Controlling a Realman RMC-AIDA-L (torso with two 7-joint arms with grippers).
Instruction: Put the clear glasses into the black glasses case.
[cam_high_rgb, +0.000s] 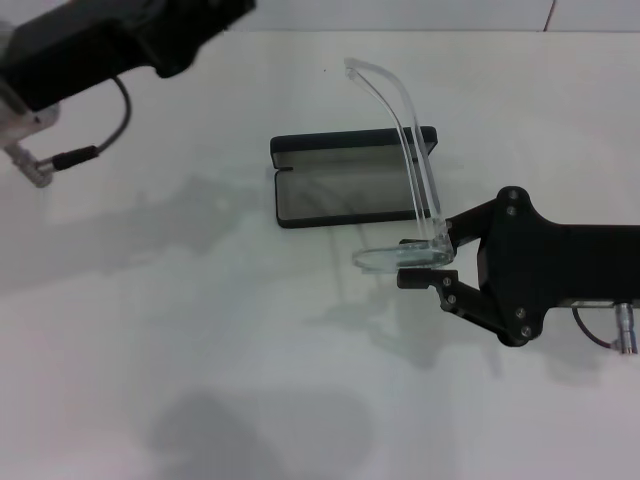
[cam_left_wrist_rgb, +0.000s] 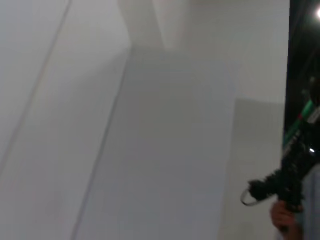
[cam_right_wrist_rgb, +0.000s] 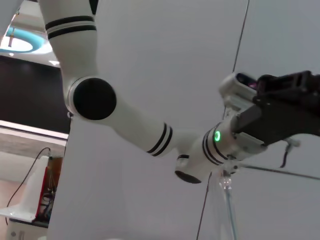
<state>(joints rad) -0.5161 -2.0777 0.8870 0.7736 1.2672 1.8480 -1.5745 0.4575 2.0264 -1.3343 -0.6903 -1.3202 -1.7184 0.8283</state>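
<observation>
Right gripper (cam_high_rgb: 420, 262) clenched on clear glasses (cam_high_rgb: 415, 190); temples point toward table's far edge, over open black glasses case (cam_high_rgb: 345, 190). Left gripper (cam_high_rgb: 190, 40) raised at far-left corner, claw state unclear.

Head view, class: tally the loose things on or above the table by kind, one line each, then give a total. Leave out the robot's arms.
Clear glasses: 1
Black case: 1
Total: 2
</observation>
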